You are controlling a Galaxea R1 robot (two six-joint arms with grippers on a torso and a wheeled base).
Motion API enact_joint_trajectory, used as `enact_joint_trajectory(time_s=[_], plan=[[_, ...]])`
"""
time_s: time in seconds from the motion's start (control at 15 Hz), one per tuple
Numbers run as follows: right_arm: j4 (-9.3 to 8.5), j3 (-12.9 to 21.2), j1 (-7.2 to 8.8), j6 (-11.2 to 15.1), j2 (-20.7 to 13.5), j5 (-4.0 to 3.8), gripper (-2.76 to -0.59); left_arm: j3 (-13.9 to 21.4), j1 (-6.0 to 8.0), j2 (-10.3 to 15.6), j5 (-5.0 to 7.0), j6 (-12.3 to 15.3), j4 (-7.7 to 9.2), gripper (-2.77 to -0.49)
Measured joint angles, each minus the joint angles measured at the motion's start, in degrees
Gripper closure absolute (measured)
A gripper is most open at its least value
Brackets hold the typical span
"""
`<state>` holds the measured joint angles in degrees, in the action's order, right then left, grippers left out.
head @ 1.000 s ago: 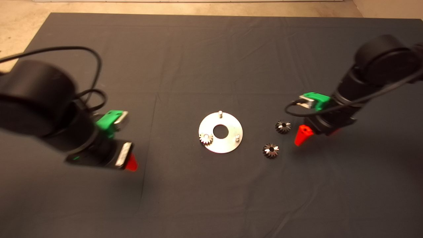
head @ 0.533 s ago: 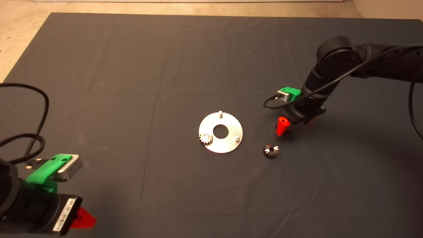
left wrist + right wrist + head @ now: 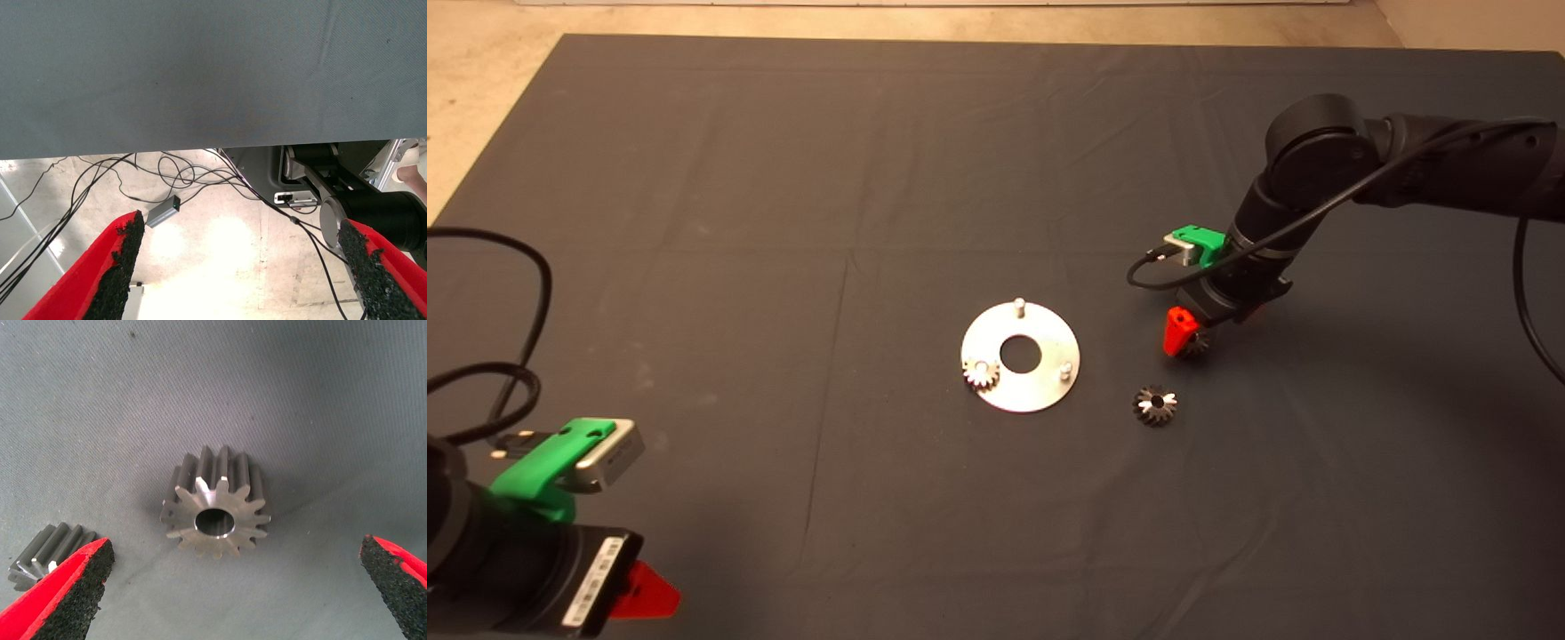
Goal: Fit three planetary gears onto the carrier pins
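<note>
The right green pincer (image 3: pixel 1190 336) with red fingers hangs low over the dark mat (image 3: pixel 871 160) of the tabletop, to the right of the flat round silver plate (image 3: pixel 1021 357). Its black-padded fingers (image 3: pixel 67 593) are spread wide and touch nothing. Between them, on the mat, lies a small dark-and-silver toothed gear (image 3: pixel 215 503) with a centre hole, clear of both pads. A second loose gear (image 3: pixel 1155 404) of the same kind lies on the mat near the plate's lower right, just outside one finger in the right wrist view. A third gear (image 3: pixel 981 372) sits on the stud at the plate's lower left rim; two short silver studs (image 3: pixel 1017 306) stand bare at its top and lower right. The left green pincer (image 3: pixel 243 267) waits far to the plate's lower left, at the mat's edge, fingers spread and empty over floor cables (image 3: pixel 173 177).
</note>
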<state>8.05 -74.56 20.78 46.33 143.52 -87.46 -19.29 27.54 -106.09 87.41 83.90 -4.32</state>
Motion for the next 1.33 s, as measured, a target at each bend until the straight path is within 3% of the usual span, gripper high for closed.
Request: enact_joint_trajectory(time_s=[0.27,0.67,0.93,1.07,1.2,1.33], plan=[[1.13,0.02,-0.01,-1.08,0.00,0.00,-2.75,0.00,0.00,1.98,-0.04,-1.15,0.02,-2.04],[1.51,0.02,-0.01,-1.49,0.04,-0.01,-2.75,0.00,0.00,7.73,0.00,-5.79,0.05,-2.04],[1.62,0.04,-0.54,-1.57,0.20,-0.02,-2.68,0.00,0.00,9.13,-0.01,-7.26,0.05,-2.04],[1.62,0.04,-1.33,-1.74,0.28,-0.05,-2.53,0.00,0.00,9.18,-0.01,-7.90,0.05,-2.04],[1.62,0.09,-1.43,-1.77,0.30,-0.02,-2.53,0.00,0.02,9.67,-0.04,-8.10,0.07,-2.04],[1.62,0.13,-1.44,-1.81,0.45,0.00,-2.39,0.00,0.00,10.78,-0.04,-8.64,0.07,-2.04]])
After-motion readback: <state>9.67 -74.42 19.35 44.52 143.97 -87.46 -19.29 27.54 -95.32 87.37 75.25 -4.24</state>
